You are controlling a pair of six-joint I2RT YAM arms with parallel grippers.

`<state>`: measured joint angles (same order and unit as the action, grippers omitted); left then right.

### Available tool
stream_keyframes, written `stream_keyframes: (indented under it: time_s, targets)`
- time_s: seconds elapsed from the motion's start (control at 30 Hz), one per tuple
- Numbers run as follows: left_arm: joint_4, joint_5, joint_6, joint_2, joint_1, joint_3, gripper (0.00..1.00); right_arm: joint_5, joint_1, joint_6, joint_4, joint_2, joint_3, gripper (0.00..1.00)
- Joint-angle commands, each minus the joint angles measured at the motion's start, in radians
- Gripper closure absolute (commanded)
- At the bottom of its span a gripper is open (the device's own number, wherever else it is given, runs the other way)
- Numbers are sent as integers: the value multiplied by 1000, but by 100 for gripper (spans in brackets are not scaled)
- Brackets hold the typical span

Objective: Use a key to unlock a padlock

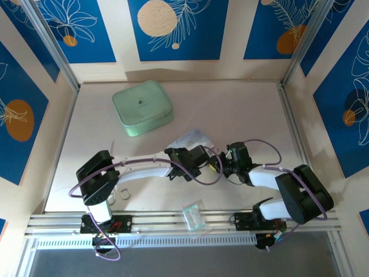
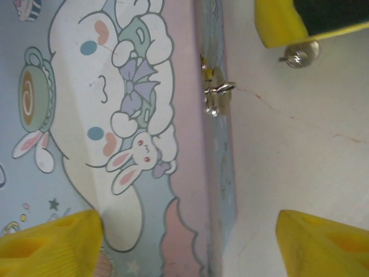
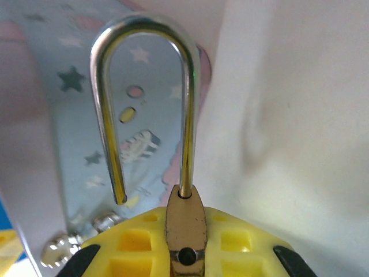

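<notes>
While the right fingers (image 3: pixel 132 251) pinch the padlock (image 3: pixel 185 222), its shackle (image 3: pixel 144 34) pointing to 12 o'clock with one leg free, the left fingers (image 2: pixel 52 242) stand spread above the box (image 2: pixel 115 115) on the surface (image 1: pixel 242 104).

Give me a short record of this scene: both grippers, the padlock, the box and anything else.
left gripper: open, fingers spread wide above the cartoon box
right gripper: shut on the padlock
shackle: open, one leg end free
box latch: on the box's side, padlock not on it
green case: at the back, apart from both arms
</notes>
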<state>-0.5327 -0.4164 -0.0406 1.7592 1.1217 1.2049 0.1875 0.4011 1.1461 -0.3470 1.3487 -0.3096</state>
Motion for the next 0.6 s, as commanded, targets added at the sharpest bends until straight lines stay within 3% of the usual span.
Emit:
stream_keyframes:
  time_s: [0.0, 0.17, 0.33, 0.57]
  targets:
    - [-90, -48, -88, -5, 3, -25, 14, 167, -31, -120, 179, 28, -44, 95]
    - [-67, -143, -170, -38, 3, -43, 7, 234, -82, -224, 345, 93, -95, 94]
    - [-102, -243, -232, -51, -7, -56, 1, 159, -93, -347, 588, 89, -181, 90]
    - [-61, -277, -293, -91, -54, -114, 1, 110, -129, -474, 827, 103, -277, 77]
